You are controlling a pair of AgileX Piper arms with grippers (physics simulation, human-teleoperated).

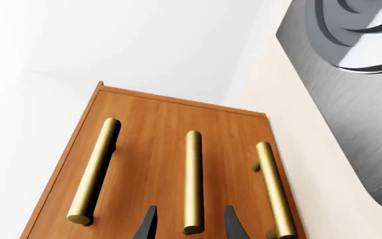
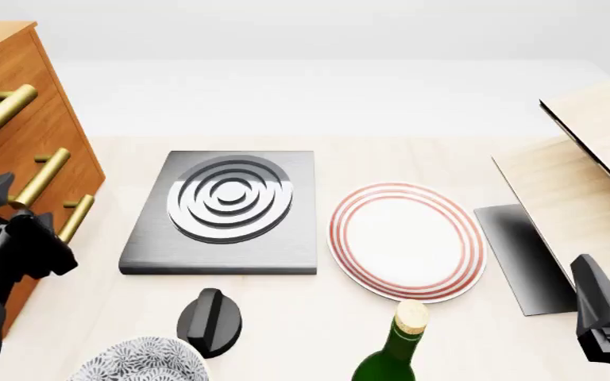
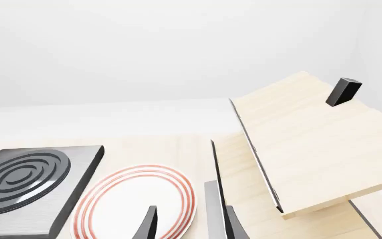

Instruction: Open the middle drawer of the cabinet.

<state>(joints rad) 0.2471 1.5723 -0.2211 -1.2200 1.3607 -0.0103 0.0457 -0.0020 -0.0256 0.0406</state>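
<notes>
The cabinet (image 2: 13, 71) is a large orange-brown wooden chest at the table's left end, with three brass bar handles. Its front (image 1: 151, 149) looks flat, with all drawers in. The middle drawer (image 2: 72, 143) carries the second handle (image 2: 42, 177). My left gripper (image 2: 17, 208) is open right in front of it. In the left wrist view the middle handle (image 1: 192, 181) runs between the two dark fingertips (image 1: 146, 225), and I cannot tell if they touch it. My right gripper (image 2: 602, 313) hangs open at the front right, holding nothing (image 3: 191, 226).
A grey hob plate (image 2: 225, 210) with rings lies right of the cabinet, then a red-rimmed white plate (image 2: 406, 242). A green bottle (image 2: 395, 353), a black knob (image 2: 212, 321) and a patterned bowl (image 2: 140, 361) stand near the front edge. A pale wooden box (image 2: 591, 167) sits far right.
</notes>
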